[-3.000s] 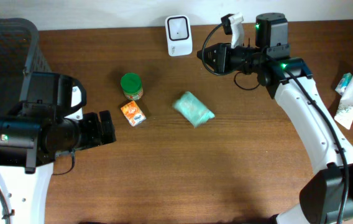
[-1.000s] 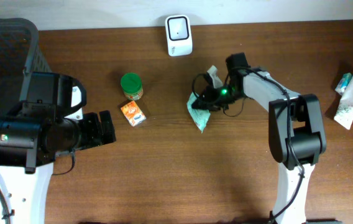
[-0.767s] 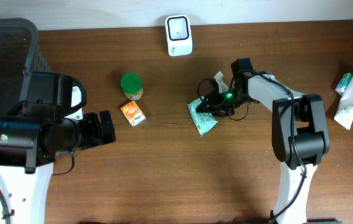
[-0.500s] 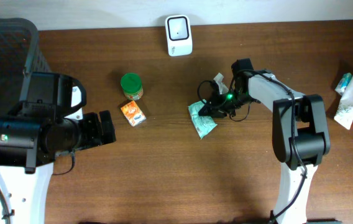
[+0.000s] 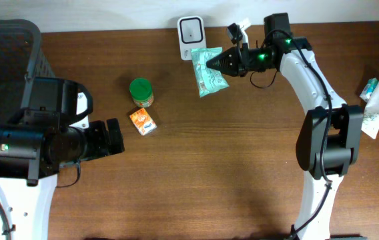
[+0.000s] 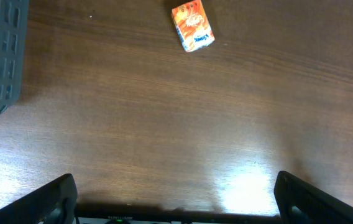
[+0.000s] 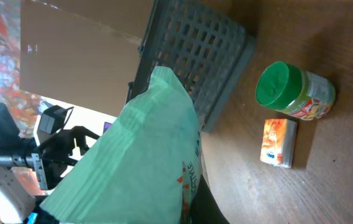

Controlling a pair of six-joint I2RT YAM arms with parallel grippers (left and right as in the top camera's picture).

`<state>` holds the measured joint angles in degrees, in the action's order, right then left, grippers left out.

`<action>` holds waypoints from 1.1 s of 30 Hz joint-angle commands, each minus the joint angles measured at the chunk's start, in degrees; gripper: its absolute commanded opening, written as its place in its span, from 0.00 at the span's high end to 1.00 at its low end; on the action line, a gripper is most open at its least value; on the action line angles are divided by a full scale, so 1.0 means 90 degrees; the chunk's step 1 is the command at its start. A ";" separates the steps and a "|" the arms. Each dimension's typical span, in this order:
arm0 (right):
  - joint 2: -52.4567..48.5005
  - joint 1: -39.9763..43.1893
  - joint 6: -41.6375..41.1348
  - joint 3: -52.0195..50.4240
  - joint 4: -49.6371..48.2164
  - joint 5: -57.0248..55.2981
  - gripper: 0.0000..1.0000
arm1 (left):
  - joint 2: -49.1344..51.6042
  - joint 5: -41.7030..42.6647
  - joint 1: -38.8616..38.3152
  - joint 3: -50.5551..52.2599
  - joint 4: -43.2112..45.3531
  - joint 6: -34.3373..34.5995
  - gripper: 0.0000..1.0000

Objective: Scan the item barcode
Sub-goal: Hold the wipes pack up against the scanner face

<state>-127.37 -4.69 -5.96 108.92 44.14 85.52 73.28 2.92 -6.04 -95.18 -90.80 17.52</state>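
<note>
A pale green plastic packet (image 5: 207, 70) hangs above the table, right beside the white scanner (image 5: 192, 30) at the back edge. My right gripper (image 5: 223, 62) is shut on the packet's right end. In the right wrist view the packet (image 7: 133, 162) fills the lower left, and one dark finger (image 7: 202, 206) shows against its printed edge. At the left side of the table my left gripper (image 5: 114, 137) stands open over bare wood. Nothing lies between its fingers (image 6: 52, 198).
A green-lidded jar (image 5: 141, 92) and a small orange box (image 5: 143, 122) sit left of centre. A dark mesh basket (image 5: 6, 47) fills the far left corner. Tubes and packets (image 5: 376, 100) lie at the right edge.
My right gripper closed on the green packet at mid-table, then lifted it back and up to beside the scanner. The left arm has not moved.
</note>
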 commanded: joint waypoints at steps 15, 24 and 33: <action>0.0046 0.0024 -0.3439 0.0134 -0.1052 0.0376 0.96 | -0.0061 -0.0046 0.0010 -0.0022 0.0007 -0.0053 0.01; 0.0046 0.0024 -0.2815 0.0131 -0.1205 0.0379 0.96 | -0.0061 -0.0046 0.0010 -0.0022 0.0007 -0.0053 0.01; 0.0046 0.0024 -0.2312 0.0131 -0.1345 0.0379 0.96 | -0.0061 -0.0046 0.0010 -0.0022 0.0007 -0.0053 0.01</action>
<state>-127.37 -4.64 -28.45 108.97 32.27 86.72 73.28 2.92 -6.04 -95.18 -90.80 17.52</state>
